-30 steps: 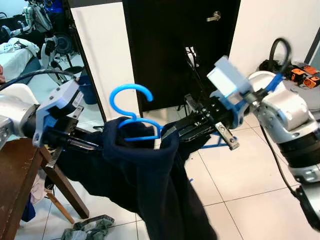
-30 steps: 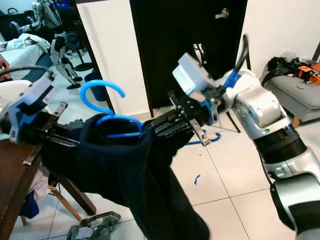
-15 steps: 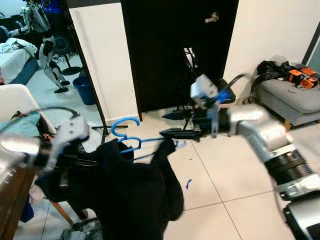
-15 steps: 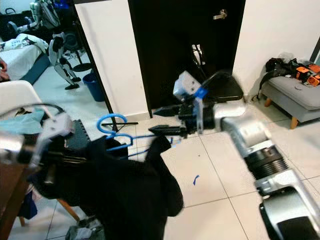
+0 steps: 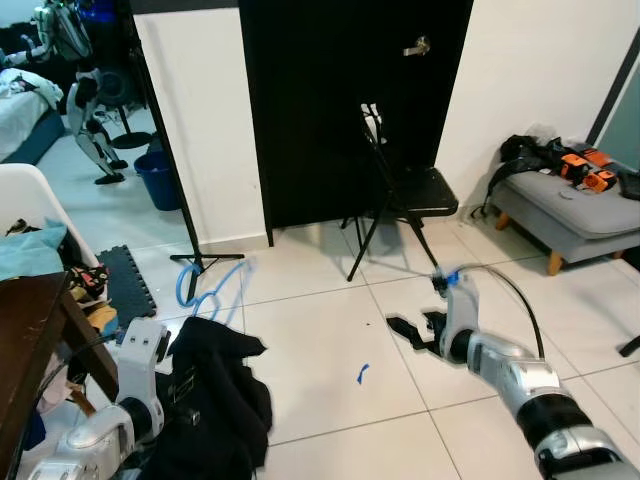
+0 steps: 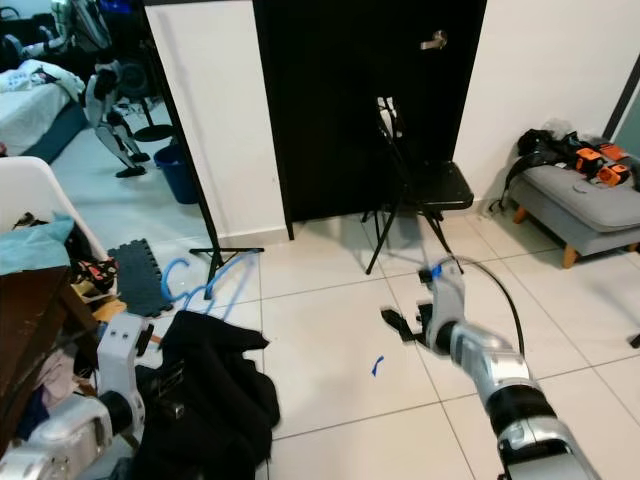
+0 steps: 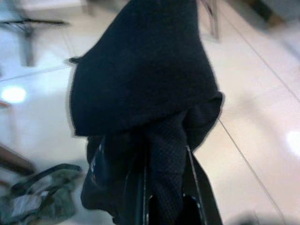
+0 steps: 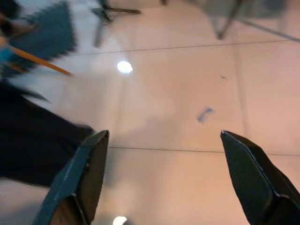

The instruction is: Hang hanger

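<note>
The blue hanger shows as a blurred shape in front of the white floor tiles, apart from both grippers. A dark navy garment hangs bunched at the lower left. My left gripper is shut on a fold of that garment, with its fingers buried in the cloth. Low at the right, well above the floor, my right gripper is open with nothing in it. In the right wrist view its fingers stand wide apart with bare tiles between them.
A black folding chair stands before the black door. A grey sofa is at the right. At the left are a brown table, a dark mat and a stand's base. A blue scrap lies on the tiles.
Both arms have dropped but are still well above the floor. The right gripper has let go of the garment and opened. The hanger has gone down with the garment.
</note>
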Tool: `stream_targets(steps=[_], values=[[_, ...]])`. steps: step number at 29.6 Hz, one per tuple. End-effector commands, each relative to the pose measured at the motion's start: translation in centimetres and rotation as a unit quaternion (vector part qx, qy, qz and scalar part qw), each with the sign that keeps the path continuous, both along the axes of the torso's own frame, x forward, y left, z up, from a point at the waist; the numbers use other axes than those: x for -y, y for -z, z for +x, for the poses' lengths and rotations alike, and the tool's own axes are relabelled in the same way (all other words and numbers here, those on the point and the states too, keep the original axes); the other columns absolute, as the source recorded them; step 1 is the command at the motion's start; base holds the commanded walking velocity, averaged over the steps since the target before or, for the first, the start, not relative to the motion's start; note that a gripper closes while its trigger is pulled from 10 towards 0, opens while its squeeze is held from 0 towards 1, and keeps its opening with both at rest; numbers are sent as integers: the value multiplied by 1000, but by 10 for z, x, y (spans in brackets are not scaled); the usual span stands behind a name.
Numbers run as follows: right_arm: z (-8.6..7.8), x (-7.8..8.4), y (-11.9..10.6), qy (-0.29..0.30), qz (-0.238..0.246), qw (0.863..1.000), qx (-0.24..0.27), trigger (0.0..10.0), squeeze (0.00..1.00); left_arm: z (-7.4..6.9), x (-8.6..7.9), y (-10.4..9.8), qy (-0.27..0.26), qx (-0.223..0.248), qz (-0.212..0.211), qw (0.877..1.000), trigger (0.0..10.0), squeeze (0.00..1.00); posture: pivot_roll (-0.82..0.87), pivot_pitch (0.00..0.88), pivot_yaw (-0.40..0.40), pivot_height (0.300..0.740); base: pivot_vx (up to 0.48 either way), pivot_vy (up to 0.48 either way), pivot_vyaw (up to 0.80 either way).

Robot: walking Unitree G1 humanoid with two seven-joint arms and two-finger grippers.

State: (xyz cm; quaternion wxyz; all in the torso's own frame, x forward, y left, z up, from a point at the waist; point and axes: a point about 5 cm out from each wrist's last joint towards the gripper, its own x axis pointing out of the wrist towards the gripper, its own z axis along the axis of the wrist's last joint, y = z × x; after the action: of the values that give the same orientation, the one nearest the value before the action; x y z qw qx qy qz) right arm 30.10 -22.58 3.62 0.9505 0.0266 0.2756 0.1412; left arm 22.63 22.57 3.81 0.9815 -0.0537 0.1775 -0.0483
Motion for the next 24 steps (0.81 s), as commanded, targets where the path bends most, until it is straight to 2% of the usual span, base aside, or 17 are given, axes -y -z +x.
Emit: stream_targets(steps=[1, 2, 4, 9, 10, 11, 12, 17, 19, 24], values=[[-29, 4, 31, 14, -33, 999, -32, 10000, 0, -26, -3, 27, -72, -40, 44, 996, 10000, 0, 49, 0, -32, 740, 0, 0, 0], [-46, 7, 44, 19, -50, 998, -41, 10000, 0, -38, -2, 36, -99, -54, 63, 992, 10000, 0, 48, 0, -31, 740, 0, 0, 0], [-51, 8, 48, 20, -58, 997, -43, 10000, 0, -41, -1, 38, -108, -56, 73, 990, 10000, 0, 48, 0, -31, 740, 0, 0, 0], [-55, 13, 48, 52, -56, 997, -27, 10000, 0, -54, 2, 46, -133, -72, 101, 983, 10000, 0, 34, 0, -26, 740, 0, 0, 0], [-57, 16, 49, 50, -76, 996, -22, 10000, 0, -60, 4, 50, -138, -81, 117, 980, 10000, 0, 31, 0, -28, 740, 0, 0, 0], [-57, 16, 49, 50, -76, 996, -22, 10000, 0, -60, 4, 50, -138, -81, 117, 980, 10000, 0, 31, 0, -28, 740, 0, 0, 0], [-63, 20, 51, 49, -107, 993, -17, 10000, 0, -67, 7, 56, -145, -92, 125, 977, 10000, 0, 45, 0, -33, 740, 0, 0, 0], [-68, 23, 53, 44, -130, 990, -14, 10000, 0, -71, 8, 59, -149, -97, 129, 976, 10000, 0, 48, 0, -35, 740, 0, 0, 0], [-89, 26, 62, 74, -173, 982, 2, 10000, 0, -84, 10, 71, -160, -104, 155, 969, 10000, 0, 52, 0, -30, 740, 0, 0, 0], [-91, 27, 63, 81, -186, 979, 4, 10000, 0, -87, 10, 76, -156, -105, 167, 968, 10000, 0, 48, 0, -24, 740, 0, 0, 0]])
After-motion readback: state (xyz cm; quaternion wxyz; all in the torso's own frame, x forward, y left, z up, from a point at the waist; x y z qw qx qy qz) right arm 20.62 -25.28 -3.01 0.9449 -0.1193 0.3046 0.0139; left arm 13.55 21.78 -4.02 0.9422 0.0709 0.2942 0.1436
